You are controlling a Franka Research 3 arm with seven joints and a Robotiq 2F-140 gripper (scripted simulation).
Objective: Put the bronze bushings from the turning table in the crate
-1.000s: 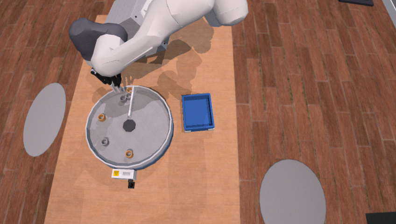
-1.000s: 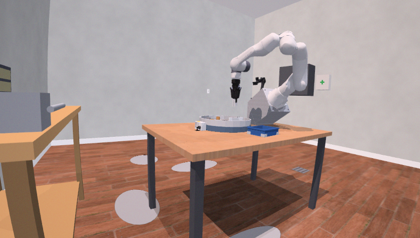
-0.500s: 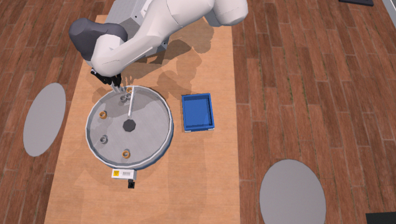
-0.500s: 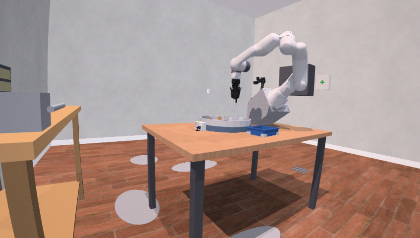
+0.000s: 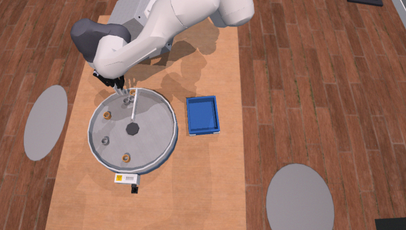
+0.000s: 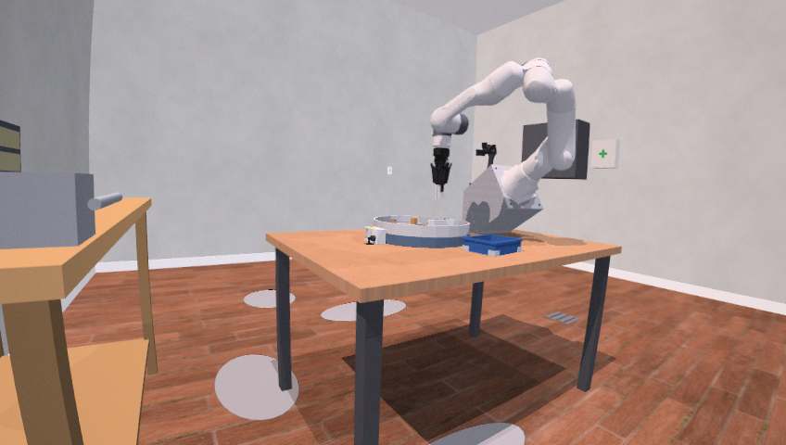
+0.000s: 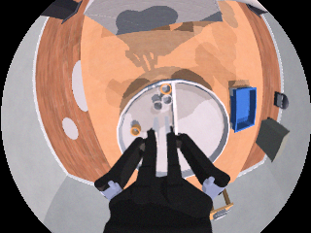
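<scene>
Right, the tabletop [image 5: 199, 176] [image 6: 331, 259] [image 7: 204, 53] bears the turning table [image 5: 173, 128] [image 6: 427, 240] [image 7: 227, 131] at left and the crate [image 5: 202, 132] [image 6: 492, 244] [image 7: 237, 128], with no bushing in it, at right. A pale bar [image 5: 134, 105] [image 6: 441, 222] [image 7: 175, 109] runs from the far rim towards the hub [image 5: 132, 129].

My pincer [image 5: 119, 91] [image 6: 438, 196] [image 7: 161, 122] is narrow, a slight gap between its tips and nothing held, above the far-left rim.

From it, the far bronze bushing [image 5: 130, 93] [image 7: 162, 90] lies below and to the right, tucked between rim and bar; upright and round, it offers no long axis to match. Two steel bushings [image 5: 124, 101] [image 7: 157, 108] stand just on its near side, so I judge room for my fingers tight, and a careless closing could catch steel.

The left bronze bushing [image 5: 107, 117] [image 6: 413, 221] [image 7: 135, 133] and near bronze bushing [image 5: 126, 161] [image 6: 392, 222] have more open room; the lone steel bushing [image 5: 105, 143] sits between them. Carrying right, I should clear bar and rim.

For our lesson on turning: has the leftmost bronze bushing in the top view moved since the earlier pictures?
Yes: in that view, the bronze bushing shifted up and right, towards the white bar.
</scene>
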